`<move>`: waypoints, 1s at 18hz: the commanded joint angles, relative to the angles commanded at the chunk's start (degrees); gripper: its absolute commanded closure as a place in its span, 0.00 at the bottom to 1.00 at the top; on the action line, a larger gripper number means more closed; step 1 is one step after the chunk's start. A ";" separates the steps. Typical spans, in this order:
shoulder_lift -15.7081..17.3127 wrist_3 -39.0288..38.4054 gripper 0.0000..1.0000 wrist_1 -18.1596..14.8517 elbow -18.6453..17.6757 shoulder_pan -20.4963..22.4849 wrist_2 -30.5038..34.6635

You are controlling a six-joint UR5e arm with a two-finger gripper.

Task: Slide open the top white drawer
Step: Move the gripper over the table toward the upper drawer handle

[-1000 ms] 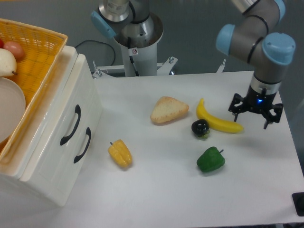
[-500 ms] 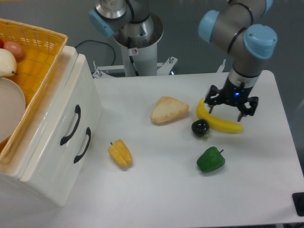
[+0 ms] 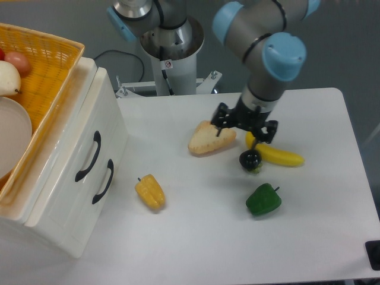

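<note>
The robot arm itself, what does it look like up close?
The arm is made of grey metal tubes linked by rounded joints with light blue caps. At its end sits a black gripper with thin black fingers. The base column carries a small label.

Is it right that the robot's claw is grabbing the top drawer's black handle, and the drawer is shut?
Not quite. The camera view shows the gripper above the bread slice, far from the top white drawer and its handle. The drawer is shut.
</note>
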 joint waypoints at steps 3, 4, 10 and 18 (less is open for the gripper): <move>-0.35 -3.35 0.00 0.00 1.49 -2.12 -3.43; -0.27 -3.79 0.00 -0.26 1.67 -2.30 -5.09; 0.17 -3.89 0.00 -4.65 1.94 -4.58 -10.38; 0.00 -7.48 0.00 -5.01 3.61 -7.74 -15.30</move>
